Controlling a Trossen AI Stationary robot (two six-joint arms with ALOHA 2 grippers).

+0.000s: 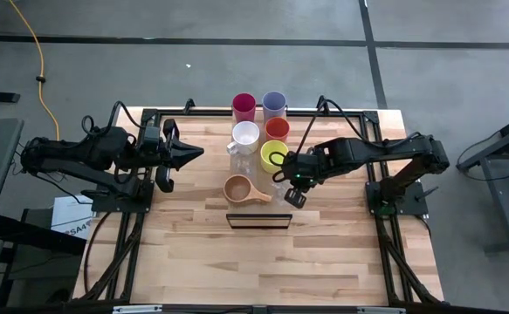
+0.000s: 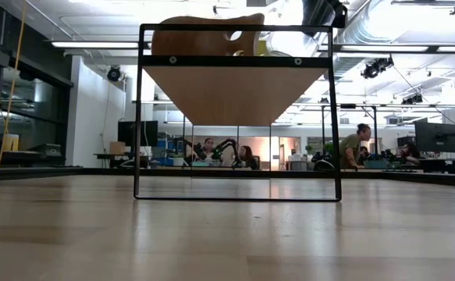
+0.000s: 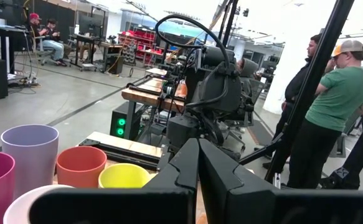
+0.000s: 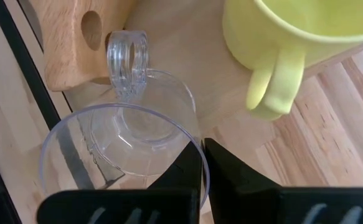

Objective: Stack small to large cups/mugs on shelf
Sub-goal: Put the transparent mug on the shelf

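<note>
The cups stand in a cluster at the table's far middle: red tumbler (image 1: pixel 244 106), lavender tumbler (image 1: pixel 274 104), white mug (image 1: pixel 245 134), orange tumbler (image 1: pixel 277 128), a clear glass (image 1: pixel 239 160), yellow mug (image 1: pixel 272 157) and the wooden handled cup (image 1: pixel 239 189). The shelf (image 1: pixel 258 221) stands under them; in the low view (image 2: pixel 235 86) the wooden cup shows on its plank. My right gripper (image 1: pixel 294 197) is shut on a second clear glass (image 4: pixel 131 143), right of the wooden cup. My left gripper (image 1: pixel 197 153) is shut and empty, left of the cluster. My right gripper holds the clear glass by its rim (image 4: pixel 198 163), on the side opposite its handle (image 4: pixel 128 59). One finger (image 4: pixel 184 168) is inside the glass and one (image 4: pixel 225 171) outside. The fingers come from above, slanting down. The glass is upright; whether its base is on the shelf I cannot tell.
The yellow mug's handle (image 4: pixel 271 87) and the wooden cup's handle (image 4: pixel 81 43) lie close on either side of the held glass. The table's near half (image 1: pixel 254 270) is bare wood. People show in the room beyond the table.
</note>
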